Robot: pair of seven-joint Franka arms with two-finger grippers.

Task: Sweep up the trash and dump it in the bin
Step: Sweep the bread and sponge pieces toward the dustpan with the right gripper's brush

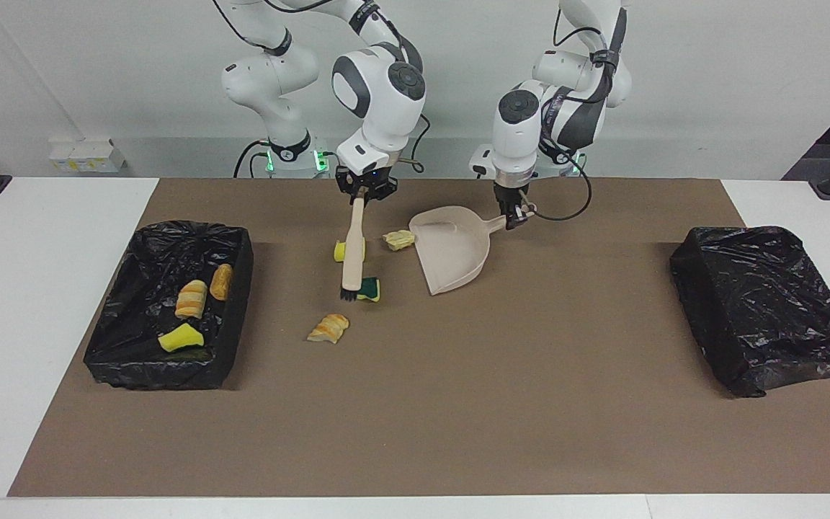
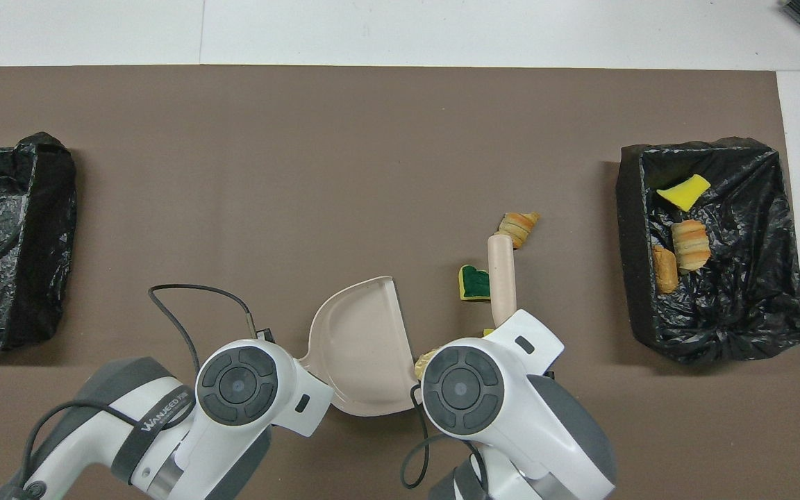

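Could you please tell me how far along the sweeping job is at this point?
Done: three scraps lie in the bin at the right arm's end. In hand: the right pincer holds the brush, bristles beside a green-backed sponge; the left pincer holds the dustpan, which looks empty. Left: that sponge, a yellow sponge, a pale scrap at the pan's edge and a bread chunk.

The facing camera stood high across the table [image 1: 62, 288] and looked toward the robots from some distance. The overhead camera hung above the robots' end and looked steeply down and forward. Both views shared the brown mat [image 1: 458, 404], half a turn apart.
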